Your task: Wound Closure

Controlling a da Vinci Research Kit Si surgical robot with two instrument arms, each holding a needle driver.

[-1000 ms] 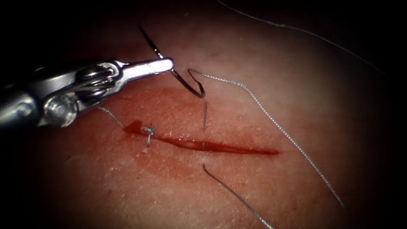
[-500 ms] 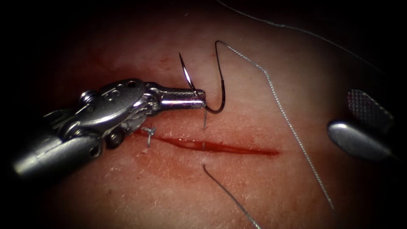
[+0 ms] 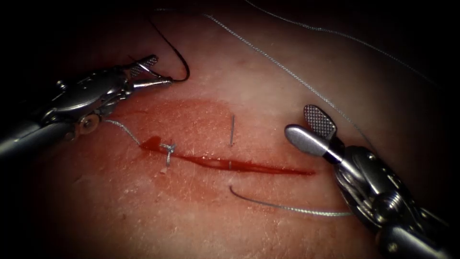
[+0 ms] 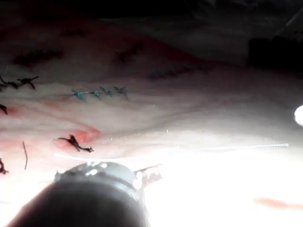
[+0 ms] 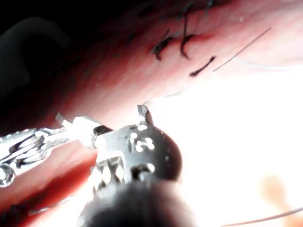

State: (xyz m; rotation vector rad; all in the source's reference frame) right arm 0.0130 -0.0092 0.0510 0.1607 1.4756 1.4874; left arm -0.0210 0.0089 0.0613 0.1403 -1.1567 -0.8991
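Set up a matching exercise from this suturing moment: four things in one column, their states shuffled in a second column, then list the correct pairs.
Things:
1. left tool
2. right tool
3. needle
4. knot

States:
A. open, holding nothing
B. sits tied at the left end of the cut
C. clear of the tissue, above the cut
D. open, with the needle lying loose at its jaws

Pairs: 1-D, 2-A, 3-C, 4-B

Needle [image 3: 175, 57] tip lost in shadow; thread [image 3: 335, 33] cut off by edge
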